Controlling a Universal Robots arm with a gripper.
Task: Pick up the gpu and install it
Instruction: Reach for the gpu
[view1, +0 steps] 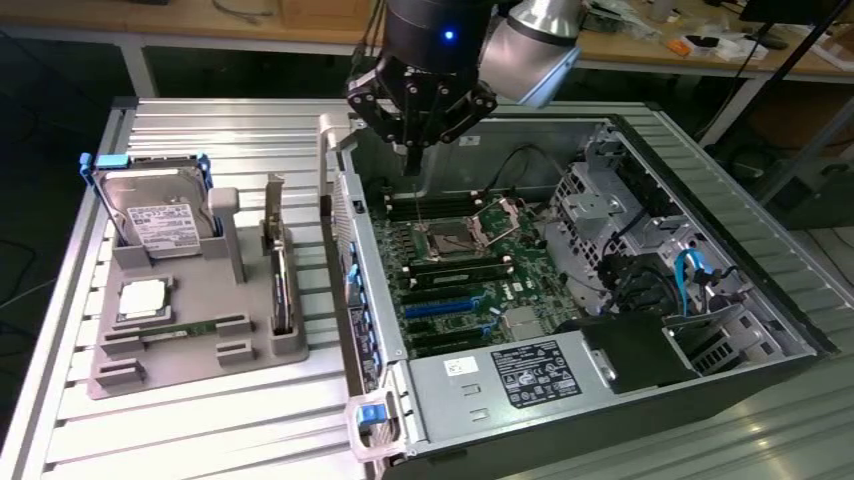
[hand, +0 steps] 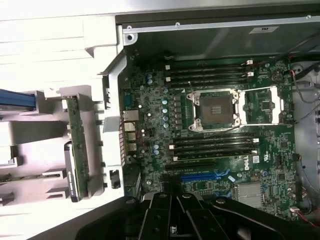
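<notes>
**The gpu (view1: 279, 270) is not picked up yet**

The gripper (view1: 414, 160) hangs over the open computer case (view1: 561, 135), its jaws pressed together and holding nothing. The gpu stands on its edge in the grey holder (view1: 200, 350), just beside the case on the exterior view's left. Both picking and installing are left to do.

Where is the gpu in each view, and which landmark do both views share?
Exterior view: gpu stands on edge in the gray holder, at the exterior view's left of the case.
Wrist view: gpu on edge, just outside the case wall.
Shared landmark: the CPU socket.
</notes>
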